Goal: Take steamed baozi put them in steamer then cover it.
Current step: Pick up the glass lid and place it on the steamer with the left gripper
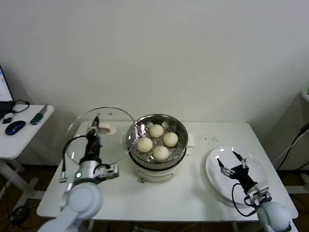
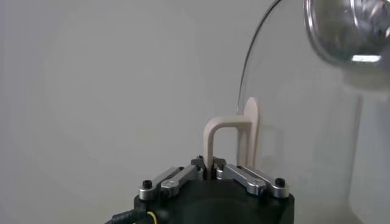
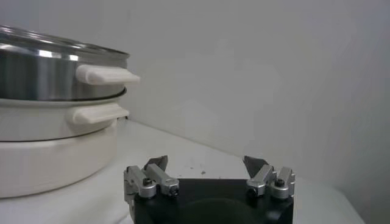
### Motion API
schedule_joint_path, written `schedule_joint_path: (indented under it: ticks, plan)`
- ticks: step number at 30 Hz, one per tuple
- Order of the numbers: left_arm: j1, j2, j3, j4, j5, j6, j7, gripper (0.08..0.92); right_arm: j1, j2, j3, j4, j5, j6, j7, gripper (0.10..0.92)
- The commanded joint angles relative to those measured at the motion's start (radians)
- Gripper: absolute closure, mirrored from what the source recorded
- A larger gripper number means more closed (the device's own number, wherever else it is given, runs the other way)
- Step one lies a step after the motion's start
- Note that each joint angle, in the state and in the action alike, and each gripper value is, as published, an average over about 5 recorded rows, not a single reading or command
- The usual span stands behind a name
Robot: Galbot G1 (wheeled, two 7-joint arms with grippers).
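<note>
Four small round cream-white steamed baozi (image 1: 157,141) are seen lying inside the round shiny stainless-steel steamer (image 1: 179,146), which stands on its white base at the middle of the white table (image 1: 183,193). The pot is uncovered.

The round clear glass lid (image 1: 113,130) is held tilted on edge just to the left of the steamer, its rim close to the pot's rim (contact between the two cannot be told). The left gripper (image 1: 95,126) is clamped on the lid's cream-coloured loop handle (image 2: 226,137); in the left wrist view the fingers (image 2: 177,178) are pinched together at the foot of that handle, with the glass curving away behind it.

The right gripper (image 1: 232,163) is held over the flat round white plate (image 1: 215,176) at the right end of the table, well apart from the steamer. Its jaws are spread wide and nothing is gripped between them (the right wrist view shows the fingertips (image 3: 157,163) standing far apart, the steamer's white side handles beyond).
</note>
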Motion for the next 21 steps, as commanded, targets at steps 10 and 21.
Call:
schedule_joint_path:
  ticks: [10, 21]
  plan:
    - [-0.281, -0.319, 0.311, 0.213, 0.215, 0.057, 0.155, 0.850, -0.021, 0.026, 0.038, -0.009, -0.036, 0.014, 0.002, 0.203]
    - [-0.262, -0.444, 0.318, 0.316, 0.240, 0.057, 0.141, 0.850, -0.045, 0.031, 0.076, -0.013, -0.035, 0.027, -0.004, 0.203]
